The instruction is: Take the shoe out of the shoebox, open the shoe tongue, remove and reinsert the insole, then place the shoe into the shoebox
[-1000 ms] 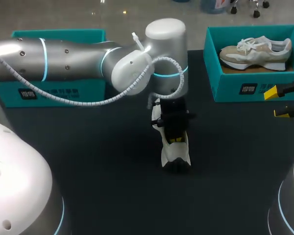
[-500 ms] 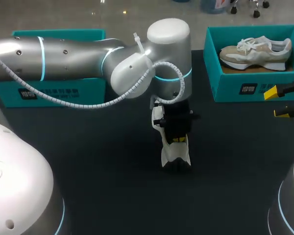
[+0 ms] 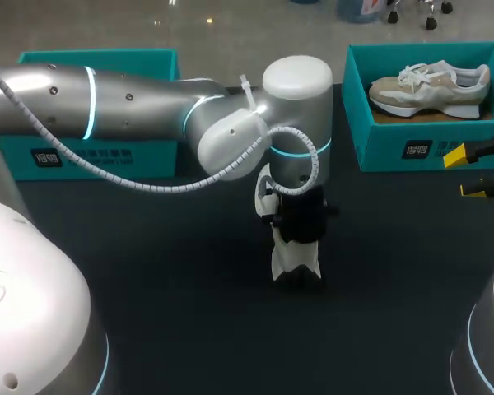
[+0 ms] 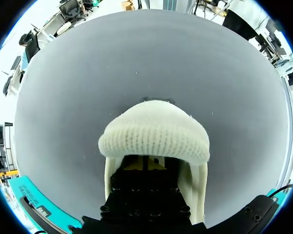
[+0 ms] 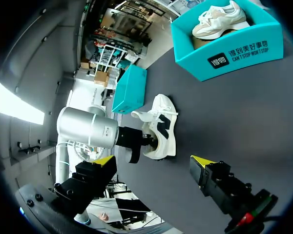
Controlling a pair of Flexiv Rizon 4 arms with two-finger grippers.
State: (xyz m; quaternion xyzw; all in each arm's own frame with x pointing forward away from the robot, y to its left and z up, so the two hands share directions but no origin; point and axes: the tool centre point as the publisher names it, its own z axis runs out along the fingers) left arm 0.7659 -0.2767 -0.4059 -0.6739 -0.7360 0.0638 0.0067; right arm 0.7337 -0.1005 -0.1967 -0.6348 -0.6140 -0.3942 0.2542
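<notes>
Head overhead, left wrist close, probably on shared shoe (image 3: pixel 295 260)

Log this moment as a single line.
left gripper: inside white shoe opening | right gripper: open, near shoebox | second shoe: in shoebox

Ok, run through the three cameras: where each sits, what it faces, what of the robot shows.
Head view: above and behind, looking down on the table; left arm stands over the white shoe, right tool sits by the shoebox.
Left wrist view: on that arm, facing down; left tool in the white shoe.
Right wrist view: looks across the table past the open right tool at white shoe, left arm, shoebox.
All three share the white shoe.
</notes>
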